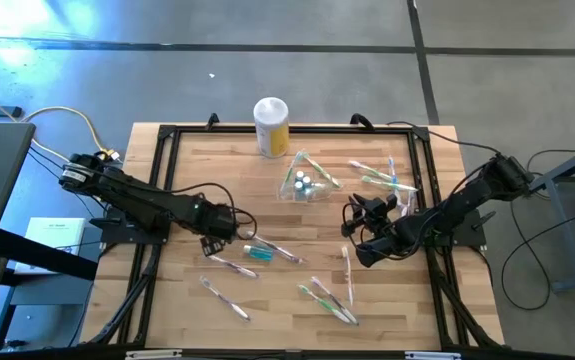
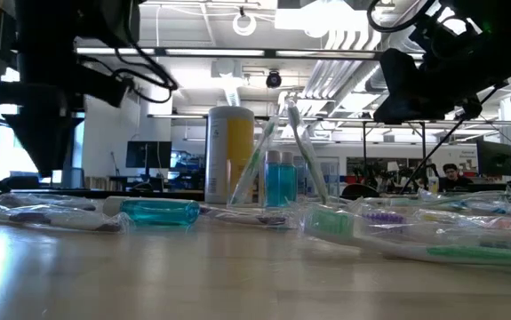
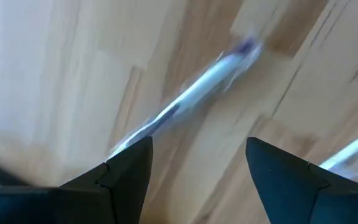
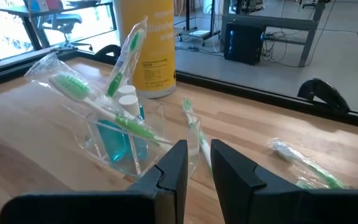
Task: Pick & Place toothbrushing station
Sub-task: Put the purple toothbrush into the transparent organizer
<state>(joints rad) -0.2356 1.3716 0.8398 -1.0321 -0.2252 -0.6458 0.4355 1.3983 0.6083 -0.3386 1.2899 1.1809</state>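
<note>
A yellow canister with a white lid stands upright near the middle of the table's far edge. Wrapped toothbrushes lie scattered flat over the middle and toward the near edge. A teal bottle lies on its side near the centre.

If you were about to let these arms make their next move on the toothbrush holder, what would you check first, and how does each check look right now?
1. Toothbrushing station upright on the table: ok, with brushes and small bottles standing in it.
2. Right gripper facing the station: ok, the holder sits just ahead of it.
3. Right gripper wide enough for the holder: not ok, only a narrow gap shows between its fingers.
4. Left gripper free: ok, open and empty above a wrapped toothbrush.
5. Yellow canister out of the way: ok, behind the station.
6. Loose toothbrush beside the station: cannot tell whether it touches.
</note>
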